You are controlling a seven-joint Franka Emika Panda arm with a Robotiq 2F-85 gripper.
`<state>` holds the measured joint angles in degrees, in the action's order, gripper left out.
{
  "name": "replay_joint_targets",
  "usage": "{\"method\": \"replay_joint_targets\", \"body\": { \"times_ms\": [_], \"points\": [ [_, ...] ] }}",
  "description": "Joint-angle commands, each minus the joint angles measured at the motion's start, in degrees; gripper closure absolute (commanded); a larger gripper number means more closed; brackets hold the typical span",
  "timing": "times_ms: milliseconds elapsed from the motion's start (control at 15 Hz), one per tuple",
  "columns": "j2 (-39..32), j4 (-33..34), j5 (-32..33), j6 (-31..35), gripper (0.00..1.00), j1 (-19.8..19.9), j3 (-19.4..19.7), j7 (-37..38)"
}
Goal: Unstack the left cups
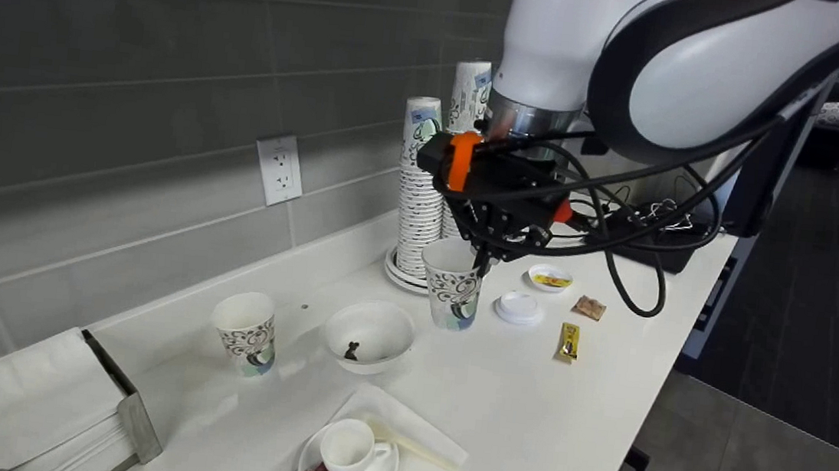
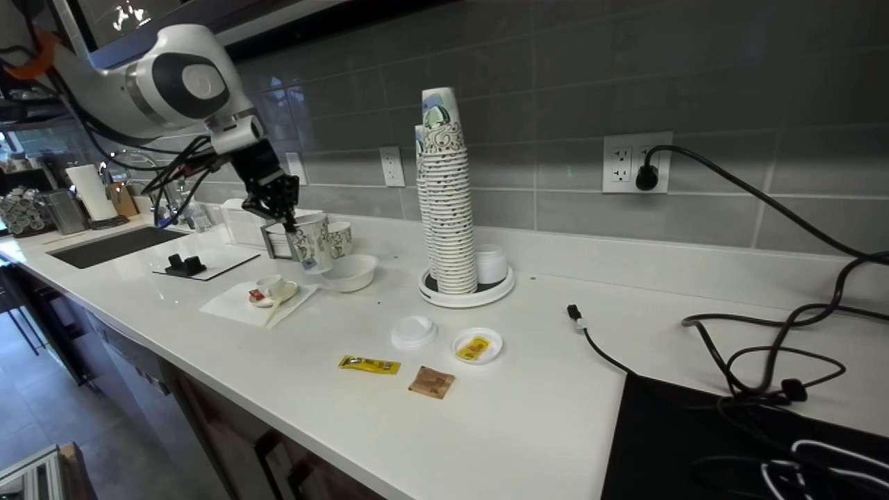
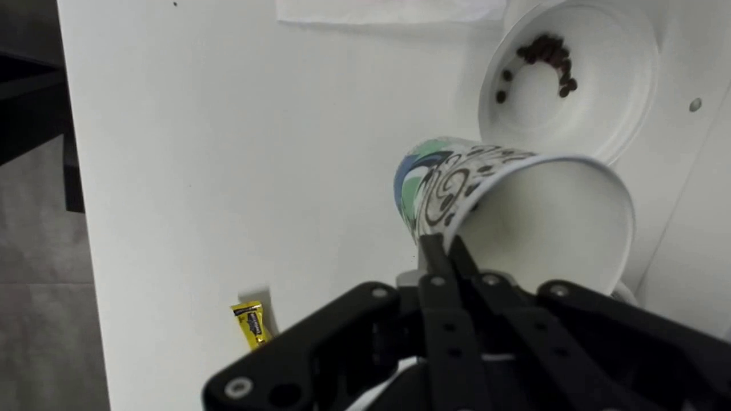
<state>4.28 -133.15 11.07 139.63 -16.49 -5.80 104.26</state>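
Your black two-fingered gripper (image 3: 446, 244) pinches a scroll-printed white paper cup (image 3: 514, 211) at the rim, its matching paper cup (image 1: 248, 334) standing near the round white bowl (image 2: 355, 276); ease down, level the base, then release!

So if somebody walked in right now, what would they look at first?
Probably the big white robot arm across the top right of an exterior view, its black pincer pinching a swirly paper cup by the rim. Next, maybe, the two tall towers of stacked cups by the grey tiled wall. Then a matching cup standing on the counter near the white bowl.
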Motion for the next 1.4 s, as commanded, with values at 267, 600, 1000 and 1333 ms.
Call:
{"method": "replay_joint_targets", "body": {
  "times_ms": [267, 600, 1000, 1333],
  "points": [
    [0.53, -1.3, -0.75, 1.65, 0.97, 2.95, -3.53, -2.37],
    [-0.88, -0.95, -1.84, 4.23, 0.99, 5.34, -2.35, -3.36],
    [-7.2, -1.06, -4.42, 13.63, 0.99, 9.6, -0.2, -5.86],
    [-12.21, -1.53, -13.14, 17.57, 0.99, 10.31, 0.49, -17.19]
  ]
}}
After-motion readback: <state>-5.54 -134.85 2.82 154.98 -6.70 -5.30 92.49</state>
